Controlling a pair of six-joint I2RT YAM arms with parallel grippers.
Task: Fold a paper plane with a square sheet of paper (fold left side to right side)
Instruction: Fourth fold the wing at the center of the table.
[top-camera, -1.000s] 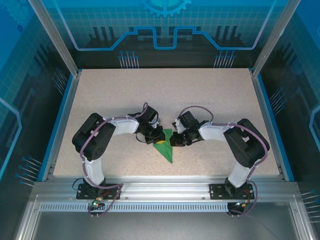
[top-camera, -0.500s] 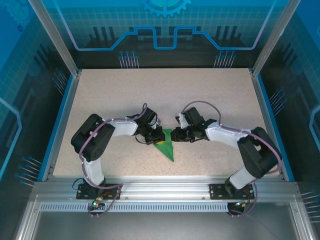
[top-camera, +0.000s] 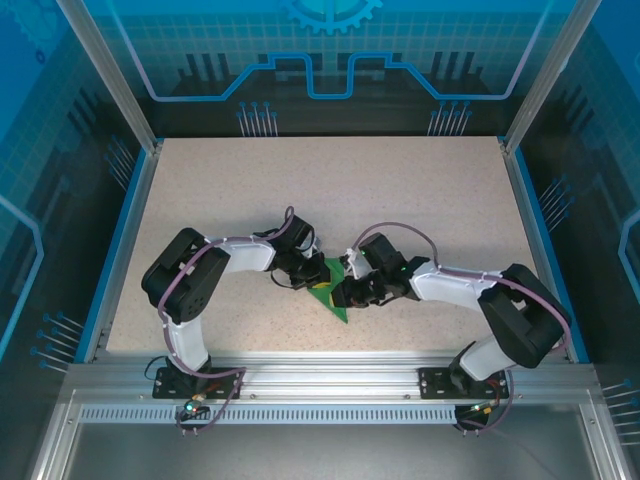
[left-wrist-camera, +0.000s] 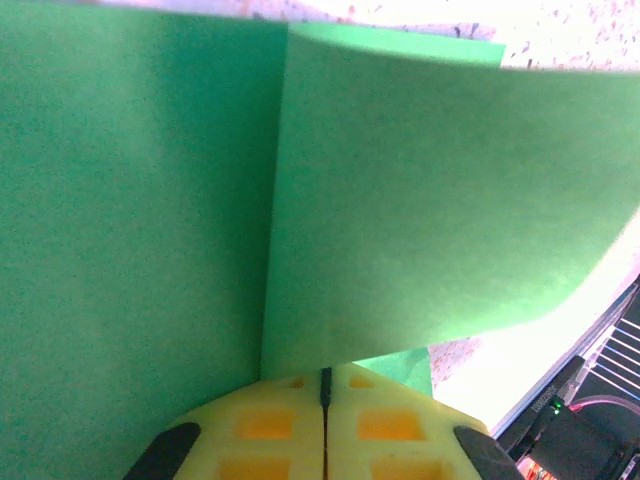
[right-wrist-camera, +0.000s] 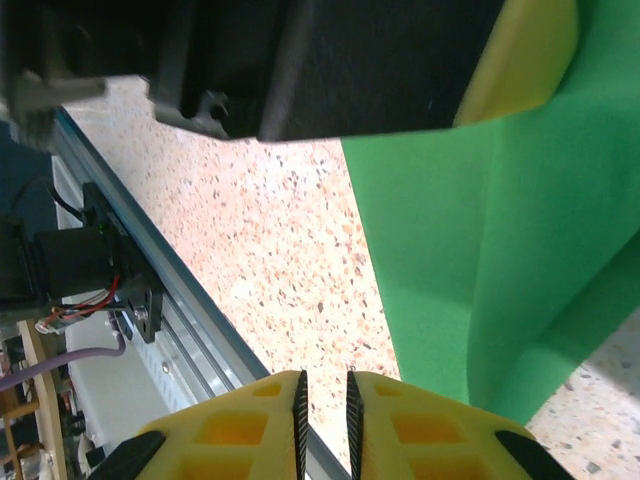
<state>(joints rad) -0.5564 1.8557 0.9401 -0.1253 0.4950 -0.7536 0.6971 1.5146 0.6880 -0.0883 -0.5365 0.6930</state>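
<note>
- the paper plane (top-camera: 332, 300), partly folded, lies near the middle of the table (top-camera: 420, 200), its point aimed at 5 o'clock.
- left gripper (left-wrist-camera: 325, 372), at the paper's 10 o'clock: fingers together, tips against the paper.
- right gripper (right-wrist-camera: 323, 375), at its 3 o'clock: a slit apart, nothing between.
- risk: the upper flap bows up, so a sideways push from 3 o'clock could skid or crumple it and skew the crease.

Left arm (top-camera: 238, 253), right arm (top-camera: 452, 283): white link shells, black joints, external purple cables. Left end effector (left-wrist-camera: 325, 375), right end effector (right-wrist-camera: 323, 380): yellow grid-moulded fingers, black outer corners.
</note>
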